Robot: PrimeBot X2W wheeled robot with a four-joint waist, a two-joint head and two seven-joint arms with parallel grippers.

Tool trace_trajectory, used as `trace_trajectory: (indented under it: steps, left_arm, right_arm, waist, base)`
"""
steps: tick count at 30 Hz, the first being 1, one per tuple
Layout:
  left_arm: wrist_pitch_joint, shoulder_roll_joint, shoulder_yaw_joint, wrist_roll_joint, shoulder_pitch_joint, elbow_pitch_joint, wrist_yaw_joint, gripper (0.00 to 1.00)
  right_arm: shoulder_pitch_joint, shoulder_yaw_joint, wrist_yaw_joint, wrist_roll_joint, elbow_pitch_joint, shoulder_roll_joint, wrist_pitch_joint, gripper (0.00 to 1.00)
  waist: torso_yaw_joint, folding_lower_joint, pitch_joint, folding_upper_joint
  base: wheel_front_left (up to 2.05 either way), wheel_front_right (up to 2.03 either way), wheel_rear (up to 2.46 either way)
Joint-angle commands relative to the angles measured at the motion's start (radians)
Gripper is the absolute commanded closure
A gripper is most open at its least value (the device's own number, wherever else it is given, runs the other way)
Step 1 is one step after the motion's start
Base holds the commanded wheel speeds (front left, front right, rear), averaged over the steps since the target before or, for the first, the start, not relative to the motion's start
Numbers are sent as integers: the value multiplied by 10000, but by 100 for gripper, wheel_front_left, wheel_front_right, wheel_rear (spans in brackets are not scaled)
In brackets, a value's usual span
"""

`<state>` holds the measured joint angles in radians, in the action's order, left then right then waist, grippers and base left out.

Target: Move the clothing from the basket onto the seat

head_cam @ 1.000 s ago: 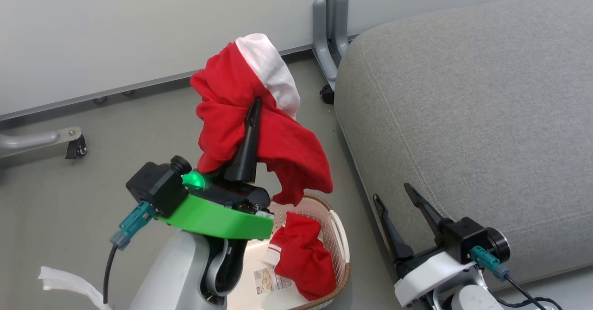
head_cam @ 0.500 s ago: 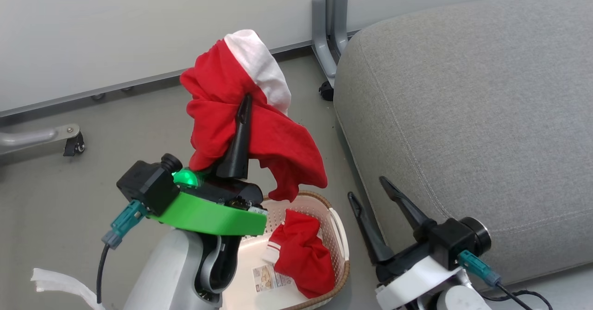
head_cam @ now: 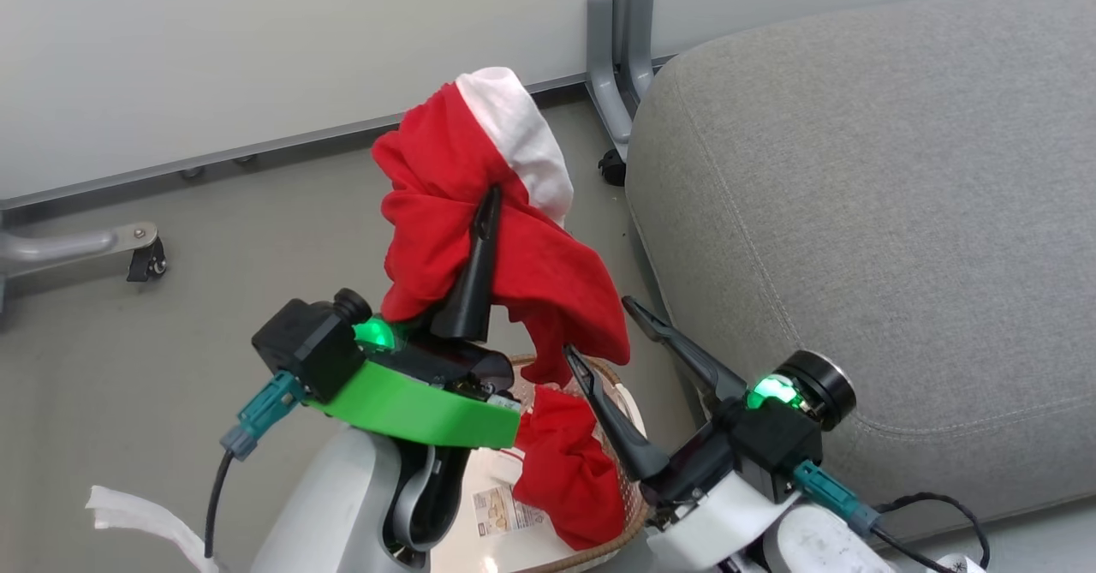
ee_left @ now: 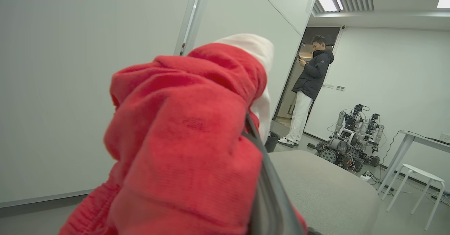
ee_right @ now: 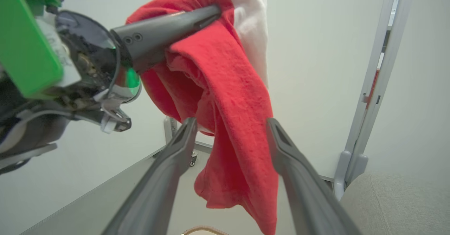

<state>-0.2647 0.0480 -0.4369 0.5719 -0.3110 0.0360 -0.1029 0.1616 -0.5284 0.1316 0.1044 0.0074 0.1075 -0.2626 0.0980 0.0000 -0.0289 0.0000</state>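
Head view: the right tool, spread wide, had swung in from lower right to the garment the left tool pinched above the basket; probably a handover toward the seat, right.

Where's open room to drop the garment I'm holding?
The seat is bare across its visible top, right of the basket. It is crowded over the basket, where the left gripper with the held garment, the open right gripper and the other garment bunch together.

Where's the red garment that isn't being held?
Head view, bottom centre: the loose garment lies in the basket, under the lifted garment and just left of the right gripper.
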Motion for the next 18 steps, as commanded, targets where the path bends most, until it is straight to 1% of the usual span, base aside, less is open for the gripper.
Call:
trace_trajectory:
  steps: [1, 9, 16, 18]
  left_arm:
    - [5, 44, -102, 134, -183, -5, -37, 100]
    - [5, 44, -763, 249, -313, -5, 47, 100]
    - [5, 44, -1348, 328, -432, 97, 112, 100]
    - [5, 44, -1458, 106, -529, 131, 125, 100]
  right_arm:
    - [174, 150, -17, -234, 165, -61, -33, 0]
    - [633, 591, -17, -1141, 1200, -468, -33, 0]
    - [1008, 875, -17, -1561, 1724, -554, -34, 0]
    - [1096, 901, -17, -1491, 1826, -568, -33, 0]
  waist:
    - [-75, 0, 4, 0]
    - [-370, 0, 31, 0]
    - [-554, 0, 53, 0]
    - [-592, 0, 54, 0]
  base:
    - [0, 0, 0]
    - [0, 0, 0]
    - [0, 0, 0]
    - [0, 0, 0]
